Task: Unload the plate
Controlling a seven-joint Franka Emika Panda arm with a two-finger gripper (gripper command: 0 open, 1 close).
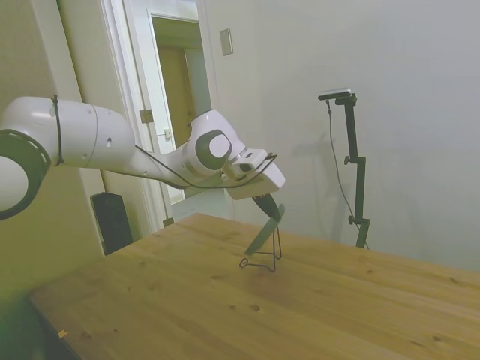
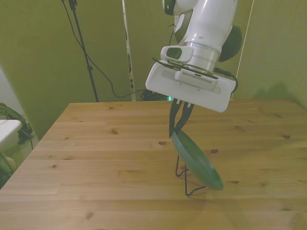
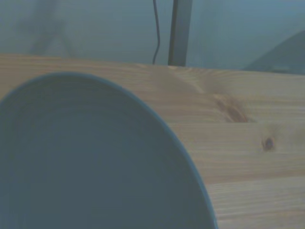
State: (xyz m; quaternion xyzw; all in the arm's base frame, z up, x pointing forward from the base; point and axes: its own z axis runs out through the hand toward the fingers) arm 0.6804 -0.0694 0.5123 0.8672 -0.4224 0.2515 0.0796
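Bare table [image 2: 96, 153] all round, only the wire stand [image 2: 184, 178] beneath the plate [image 2: 196, 160].

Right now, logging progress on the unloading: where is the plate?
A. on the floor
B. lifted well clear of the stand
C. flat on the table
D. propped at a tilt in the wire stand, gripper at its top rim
D: the plate leans in the wire stand, with the gripper at its upper rim.
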